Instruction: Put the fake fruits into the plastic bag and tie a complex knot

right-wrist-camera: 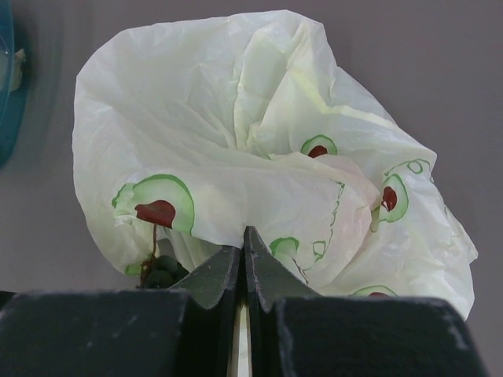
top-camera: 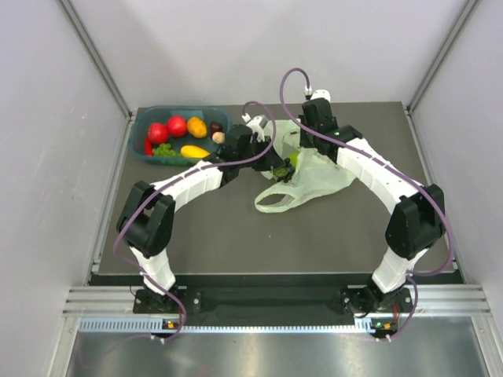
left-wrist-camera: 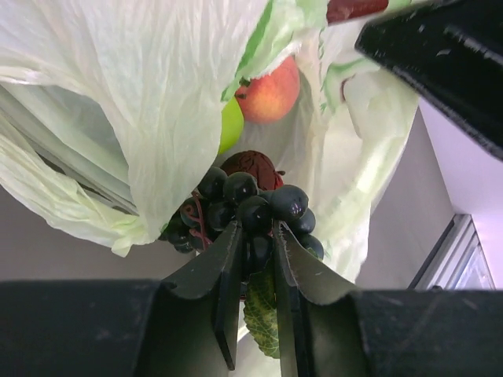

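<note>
The pale green plastic bag (top-camera: 314, 177) lies crumpled mid-table, printed with avocado shapes (right-wrist-camera: 236, 157). My left gripper (top-camera: 277, 166) is shut on a bunch of dark grapes (left-wrist-camera: 251, 208) with a green leaf, held at the bag's mouth. Inside the bag (left-wrist-camera: 157, 118) a pink peach (left-wrist-camera: 269, 93) and a green apple (left-wrist-camera: 229, 124) show. My right gripper (right-wrist-camera: 244, 236) is shut on the bag's upper edge and holds it up; it shows in the top view (top-camera: 302, 143). Red apples (top-camera: 167, 129), an orange (top-camera: 196, 126) and a yellow mango (top-camera: 194, 151) lie in the teal tub (top-camera: 143, 145).
The teal tub stands at the table's back left, with green grapes (top-camera: 163, 149) and a dark fruit (top-camera: 216, 128) in it. One bag handle loop (top-camera: 275, 200) lies flat toward the table's middle. Grey walls close in on both sides.
</note>
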Robot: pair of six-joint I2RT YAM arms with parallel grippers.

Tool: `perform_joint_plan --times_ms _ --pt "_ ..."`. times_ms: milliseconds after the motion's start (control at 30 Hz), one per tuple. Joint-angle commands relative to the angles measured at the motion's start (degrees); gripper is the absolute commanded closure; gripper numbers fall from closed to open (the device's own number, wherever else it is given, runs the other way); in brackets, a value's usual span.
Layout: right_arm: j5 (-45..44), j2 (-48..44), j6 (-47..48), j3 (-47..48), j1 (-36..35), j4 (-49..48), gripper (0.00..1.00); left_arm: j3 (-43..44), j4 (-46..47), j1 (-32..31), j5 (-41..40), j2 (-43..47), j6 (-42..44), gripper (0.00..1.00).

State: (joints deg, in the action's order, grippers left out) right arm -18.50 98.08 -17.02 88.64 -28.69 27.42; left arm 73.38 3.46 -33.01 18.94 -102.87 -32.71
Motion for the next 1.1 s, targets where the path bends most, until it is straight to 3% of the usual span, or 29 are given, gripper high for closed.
perform_joint_plan --times_ms 0,500,900,1000,1067 --pt "0.31 -3.42 0.4 -0.31 0.56 -2.55 1.0 1.14 5.33 1.2 -0.22 2.85 0.54 0.82" --pt "0.66 -4.04 0.41 -0.05 0.47 -2.81 1.0 14.41 5.15 -0.38 1.36 -7.78 -0.69 0.83" --pt "0.05 -4.04 -1.0 -1.01 0.56 -3.78 1.0 18.63 13.94 -4.86 -1.01 -19.11 -4.03 0.82" --pt "-1.01 -4.48 -1.26 -1.54 0.56 -3.78 1.0 20.74 13.33 -5.92 -0.92 -21.14 -3.85 0.73" --pt "-1.45 -4.83 -1.35 -1.8 0.91 -3.78 1.0 21.36 12.01 -6.1 -1.45 -21.06 -3.16 0.61"
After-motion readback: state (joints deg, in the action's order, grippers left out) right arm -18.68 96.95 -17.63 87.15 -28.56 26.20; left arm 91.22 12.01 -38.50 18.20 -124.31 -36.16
